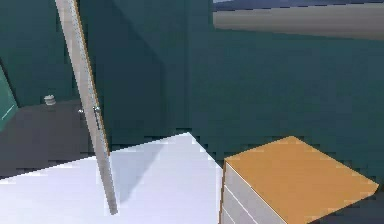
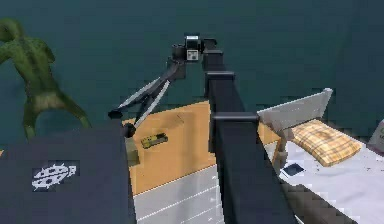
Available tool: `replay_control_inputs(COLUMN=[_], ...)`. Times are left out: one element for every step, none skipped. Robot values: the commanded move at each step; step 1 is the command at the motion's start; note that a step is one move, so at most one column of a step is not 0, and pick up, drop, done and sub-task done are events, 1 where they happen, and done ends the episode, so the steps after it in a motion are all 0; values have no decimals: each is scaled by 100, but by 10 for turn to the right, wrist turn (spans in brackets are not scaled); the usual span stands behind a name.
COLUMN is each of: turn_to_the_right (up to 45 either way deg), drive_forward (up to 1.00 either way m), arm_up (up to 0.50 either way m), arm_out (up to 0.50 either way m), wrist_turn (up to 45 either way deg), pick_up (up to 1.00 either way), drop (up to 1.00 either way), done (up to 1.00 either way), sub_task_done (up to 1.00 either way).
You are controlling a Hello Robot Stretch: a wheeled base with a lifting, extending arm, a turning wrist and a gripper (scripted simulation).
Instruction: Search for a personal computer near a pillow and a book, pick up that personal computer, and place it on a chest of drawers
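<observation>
Jaws: cannot tell if holding anything; near dark slab (image 2: 60,180), orange-topped chest of drawers (image 2: 180,150) behind.

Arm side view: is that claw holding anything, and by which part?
Cannot tell. The gripper's far end appears by a dark slab and the orange-topped chest of drawers, so any hold is unclear.

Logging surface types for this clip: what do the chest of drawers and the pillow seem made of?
The chest of drawers: top looks like matte orange-brown wood or laminate, evenly coloured, no gloss; drawer fronts look painted white. The pillow: likely soft fabric, going by its yellow checked pattern and puffed shape.
</observation>
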Motion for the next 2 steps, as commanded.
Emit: replay_control_inputs(turn_to_the_right=[0, 0], drive_forward=[0, 0], arm_up=[0, -28], arm_out=[0, 0], wrist_turn=[390, 0], pick_up=[0, 0], drop=[0, 0], done=[0, 0], sub_task_done=[0, 0])
